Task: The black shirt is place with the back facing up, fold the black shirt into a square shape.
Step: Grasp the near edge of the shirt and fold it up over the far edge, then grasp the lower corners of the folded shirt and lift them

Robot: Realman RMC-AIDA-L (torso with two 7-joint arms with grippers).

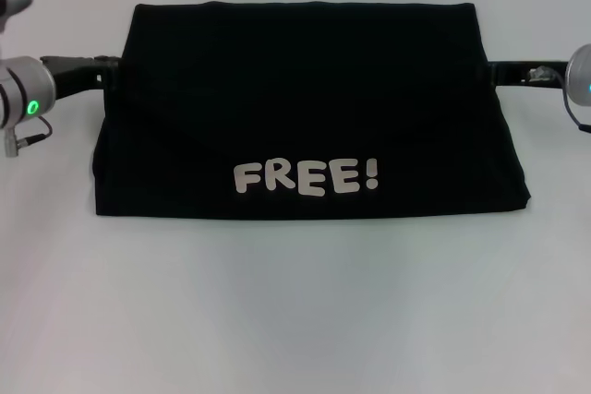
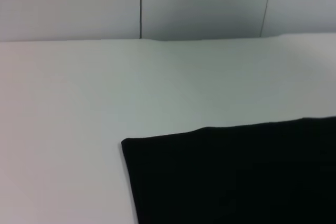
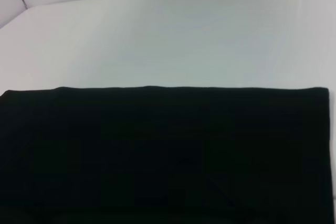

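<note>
The black shirt (image 1: 305, 117) lies on the white table as a wide folded rectangle, with a folded layer on top and white letters "FREE!" (image 1: 306, 177) near its front edge. My left gripper (image 1: 113, 69) is at the shirt's left edge near the back corner. My right gripper (image 1: 492, 70) is at the shirt's right edge near the back. Both are raised above the cloth. The shirt also shows as plain black cloth in the left wrist view (image 2: 236, 177) and in the right wrist view (image 3: 168, 150). Neither wrist view shows its own gripper.
The white table (image 1: 295, 320) stretches in front of and around the shirt. Grey wall panels (image 2: 199, 3) stand behind the table's far edge.
</note>
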